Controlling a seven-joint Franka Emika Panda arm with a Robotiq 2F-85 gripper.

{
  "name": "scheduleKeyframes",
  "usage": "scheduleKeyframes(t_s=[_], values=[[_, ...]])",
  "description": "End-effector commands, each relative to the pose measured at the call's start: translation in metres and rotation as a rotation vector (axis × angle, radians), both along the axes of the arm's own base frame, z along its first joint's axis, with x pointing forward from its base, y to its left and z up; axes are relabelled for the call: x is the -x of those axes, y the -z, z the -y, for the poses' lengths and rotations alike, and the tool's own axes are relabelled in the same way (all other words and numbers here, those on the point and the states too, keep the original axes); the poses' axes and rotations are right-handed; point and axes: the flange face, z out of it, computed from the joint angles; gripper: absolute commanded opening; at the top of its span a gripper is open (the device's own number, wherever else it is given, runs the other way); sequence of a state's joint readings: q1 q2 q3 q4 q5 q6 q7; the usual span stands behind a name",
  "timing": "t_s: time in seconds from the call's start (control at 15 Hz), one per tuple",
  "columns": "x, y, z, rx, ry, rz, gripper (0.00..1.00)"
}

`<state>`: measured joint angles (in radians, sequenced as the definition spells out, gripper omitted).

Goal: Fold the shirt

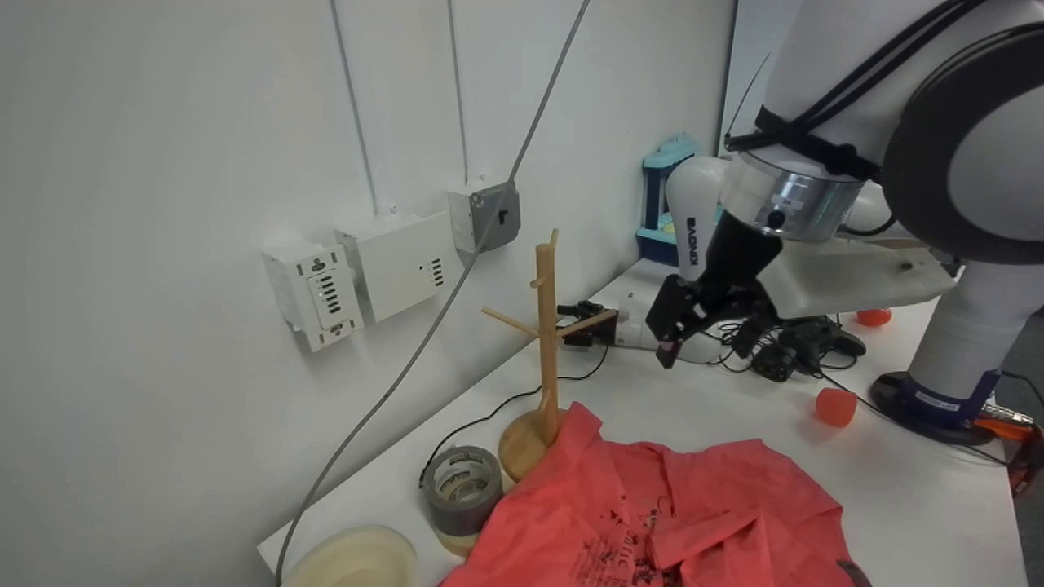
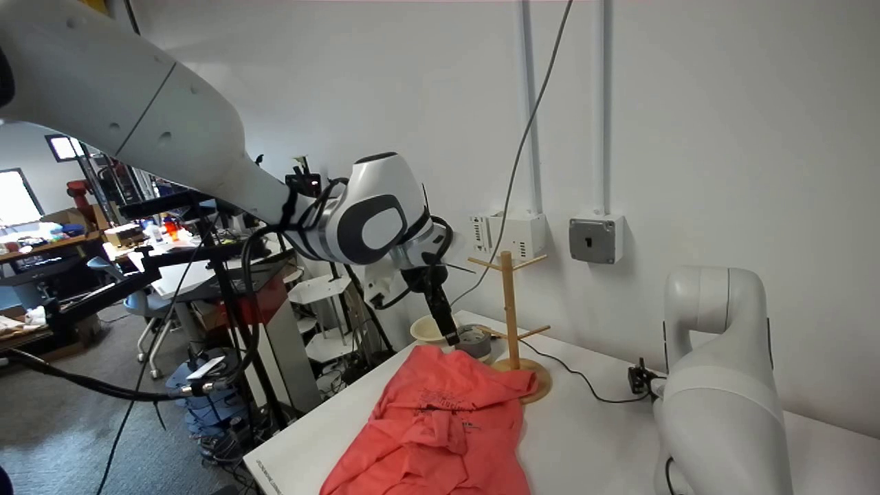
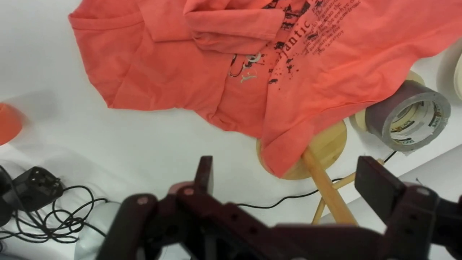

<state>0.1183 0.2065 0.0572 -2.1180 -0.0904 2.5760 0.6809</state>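
Over the white table: hand hangs with its pads spread wide, nothing between them. The shirt lies on the table, below the hand and toward the top of the wrist view; nearest part looks to be a corner resting on the round base of the wooden peg stand. Next move turns on that, I judge: down to the cloth without catching the stand. All views crop the shirt, so long axis uncertain. Cloth coral-red, soft-looking, much creased; dark lettering; what looks like a sleeve doubled across the print. No neat fold yet. Stand smooth, slant-pegged. Near it, a grey duct tape roll on a paler roll, then a cream bowl. Opposite side, apart from the cloth: a red cup-like piece.
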Motion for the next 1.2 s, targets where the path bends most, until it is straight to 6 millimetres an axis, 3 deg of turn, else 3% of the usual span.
scheduleKeyframes(t_s=[0.0,0.33,0.67,0.87,0.93,1.13], values=[[-0.018,0.025,0.008,0.011,0.068,0.017,1.0],[-0.04,0.073,0.019,-0.036,0.122,0.013,1.0],[-0.074,0.119,0.017,-0.085,0.139,0.039,1.0],[-0.096,0.127,0.018,-0.079,0.152,0.062,1.0],[-0.075,0.124,0.019,-0.083,0.156,0.031,1.0],[-0.088,0.129,0.019,-0.078,0.157,0.046,1.0]])
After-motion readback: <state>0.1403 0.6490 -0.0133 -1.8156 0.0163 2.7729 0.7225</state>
